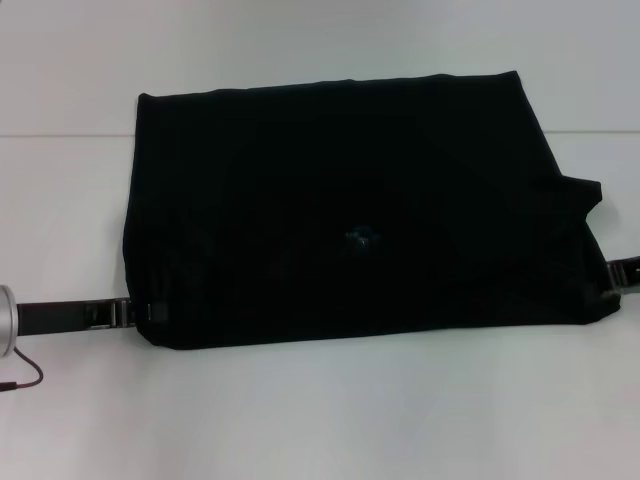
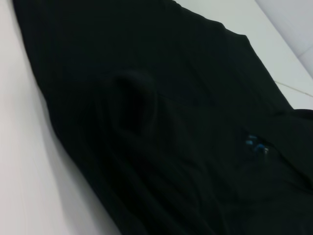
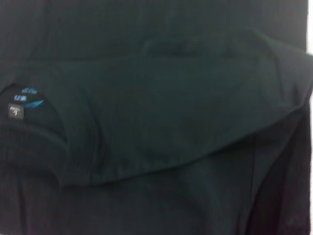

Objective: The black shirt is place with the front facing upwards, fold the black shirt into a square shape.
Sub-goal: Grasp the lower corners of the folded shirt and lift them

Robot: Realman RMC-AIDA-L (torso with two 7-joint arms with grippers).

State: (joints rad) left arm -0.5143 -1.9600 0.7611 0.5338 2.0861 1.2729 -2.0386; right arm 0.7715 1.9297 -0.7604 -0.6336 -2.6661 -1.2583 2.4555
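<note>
Lying flat across the middle of the white table [image 1: 320, 420], the black shirt [image 1: 350, 200] fills most of the head view as a wide, roughly rectangular dark slab. Its far edge runs almost straight from ten o'clock to one o'clock, and the near edge runs from seven o'clock round to four. At three o'clock the outline breaks, with a notch and a small flap of cloth poking out past the main block. A faint speck of blue, the neck label [image 1: 358, 238], sits just right of dead centre.

Down at eight o'clock, the left gripper [image 1: 150, 312] comes in low along the table and meets the shirt's near-left corner. Its tip lies right against the cloth edge, and whether it is pinching fabric or resting there cannot be told. A thin dark cable [image 1: 25, 380] curls on the table beside that arm.

Over at four o'clock, the right gripper [image 1: 622, 275] shows only as a sliver at the frame's edge, touching the shirt's right corner; its grip cannot be read either.

The left wrist view shows rumpled black cloth with a rounded bump and the blue label. The right wrist view shows a layer folded over, curved hem on top, label beside it.
</note>
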